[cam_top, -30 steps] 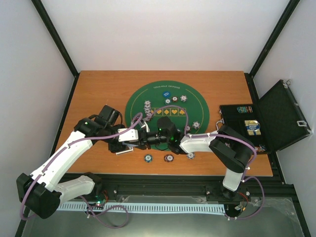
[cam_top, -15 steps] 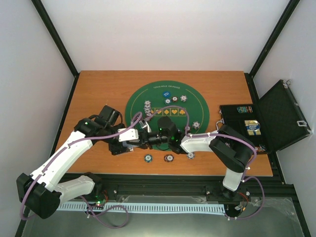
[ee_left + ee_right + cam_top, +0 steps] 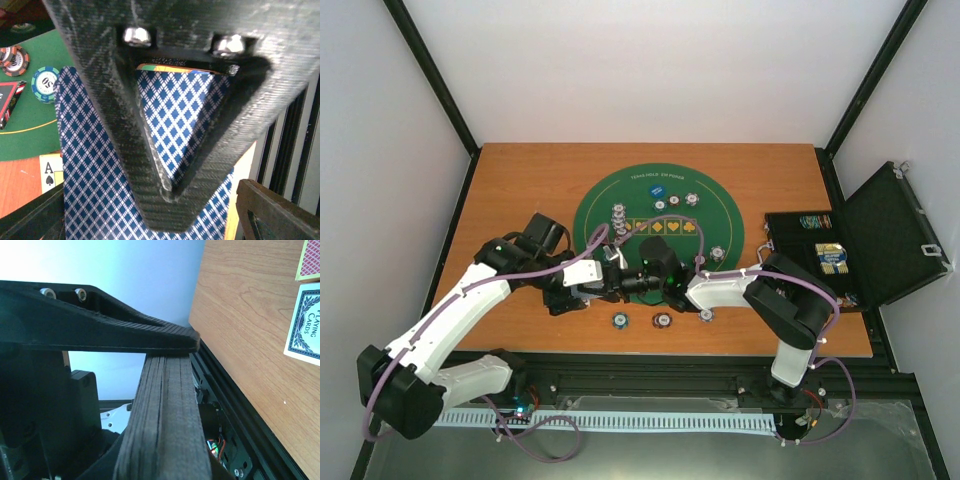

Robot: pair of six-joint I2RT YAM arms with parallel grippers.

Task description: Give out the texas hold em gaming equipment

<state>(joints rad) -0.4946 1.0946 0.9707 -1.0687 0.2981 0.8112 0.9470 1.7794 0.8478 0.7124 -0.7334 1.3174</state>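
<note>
My two grippers meet over the table's front left, at the edge of the mat. My right gripper is shut on a deck of playing cards, which shows edge-on between its fingers. My left gripper is open around that blue-diamond-backed deck, with my right gripper's upper finger on it; the lower finger is hidden. An ace of spades lies face up below. Striped chips and a blue disc sit on the mat. Three chips lie near the front edge.
The round green mat covers the table's middle. An open black case with a card box stands at the right edge. A teal chip, a brown chip and a black-red triangular marker lie by the left gripper. Loose cards lie on the wood.
My left wrist has barely moved, staying at the deck. The right arm has barely moved.
</note>
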